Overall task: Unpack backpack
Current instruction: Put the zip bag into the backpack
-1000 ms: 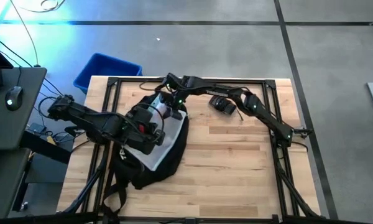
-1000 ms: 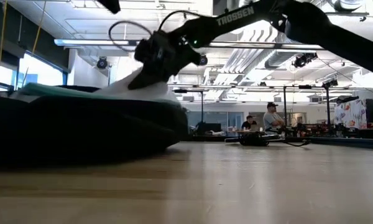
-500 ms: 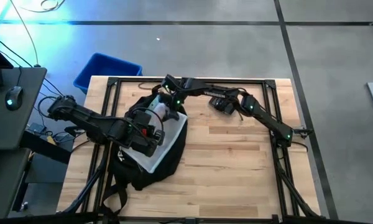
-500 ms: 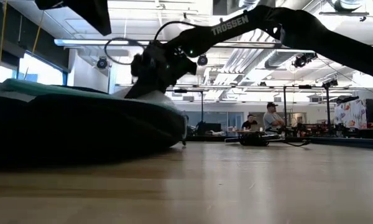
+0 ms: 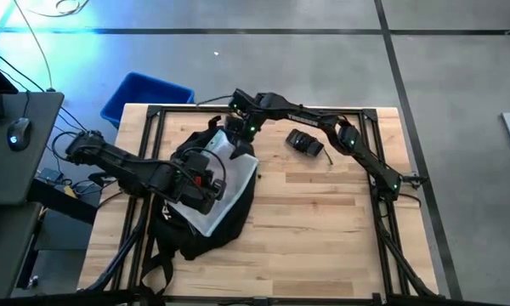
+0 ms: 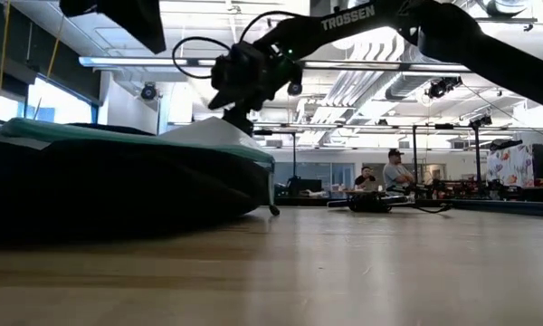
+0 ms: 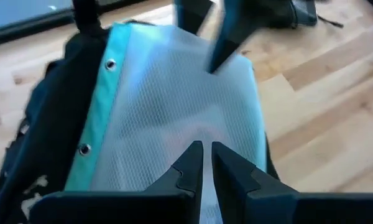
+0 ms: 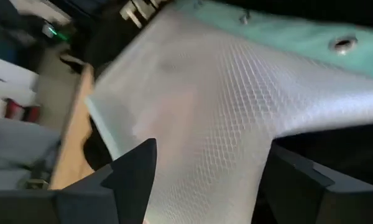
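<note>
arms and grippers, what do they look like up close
Both arms are dark, slim and jointed. The right arm carries white TROSSEN lettering, a small green light near the wrist and a looping black cable. The left gripper has two black, tapered, angular fingers; the right gripper has broad, flat, matte black ones.

The right gripper (image 8: pixel 205 180) has its fingers wide apart, and the white mesh pouch (image 8: pixel 224 106) fills the room just ahead of them and between them. The left gripper's fingers (image 7: pixel 189 165) are nearly together over the same pouch, which lies on the backpack (image 5: pixel 229 217). Beyond the pouch, bare wooden table (image 5: pixel 323 221) is free. A small black object (image 5: pixel 304 142) lies beside the right arm.
</note>
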Motion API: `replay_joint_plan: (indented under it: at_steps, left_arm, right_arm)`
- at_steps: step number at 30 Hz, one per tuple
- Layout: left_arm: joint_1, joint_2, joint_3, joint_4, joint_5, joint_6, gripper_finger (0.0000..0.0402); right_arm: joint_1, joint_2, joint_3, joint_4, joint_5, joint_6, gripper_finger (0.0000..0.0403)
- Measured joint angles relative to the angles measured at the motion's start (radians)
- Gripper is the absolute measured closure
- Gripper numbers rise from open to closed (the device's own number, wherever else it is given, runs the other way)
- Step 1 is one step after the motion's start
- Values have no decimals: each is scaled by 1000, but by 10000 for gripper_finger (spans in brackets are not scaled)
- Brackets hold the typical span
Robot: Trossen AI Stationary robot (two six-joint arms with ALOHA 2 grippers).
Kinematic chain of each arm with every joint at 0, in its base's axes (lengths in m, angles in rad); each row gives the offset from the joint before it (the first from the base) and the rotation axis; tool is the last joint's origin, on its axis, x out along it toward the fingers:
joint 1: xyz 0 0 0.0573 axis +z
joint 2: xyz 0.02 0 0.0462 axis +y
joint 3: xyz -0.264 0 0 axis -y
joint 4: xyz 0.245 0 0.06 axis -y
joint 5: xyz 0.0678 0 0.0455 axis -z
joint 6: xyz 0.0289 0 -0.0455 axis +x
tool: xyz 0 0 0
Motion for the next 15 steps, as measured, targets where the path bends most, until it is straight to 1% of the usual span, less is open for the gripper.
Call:
replay_joint_plan:
  at_steps: [4,6,8,10,13,15]
  left_arm:
    - [40,-8,-54,96,-8,17,393]
    - [65,-12,-78,176,-9,55,399]
    - [92,-14,-99,239,-8,96,400]
    - [123,-14,-113,295,-8,154,399]
    - [183,-14,-128,365,-6,255,399]
    - [229,-14,-134,410,42,337,398]
  right_arm:
    - [-19,-31,0,-67,1,-57,156]
    - [-46,-50,0,-58,-27,-59,156]
    - [-71,-61,0,-47,-78,-57,156]
    - [-89,-66,1,-52,-113,-55,156]
    - [-100,-77,-28,-66,-118,-79,156]
    - [-112,-92,-60,-84,-119,-104,156]
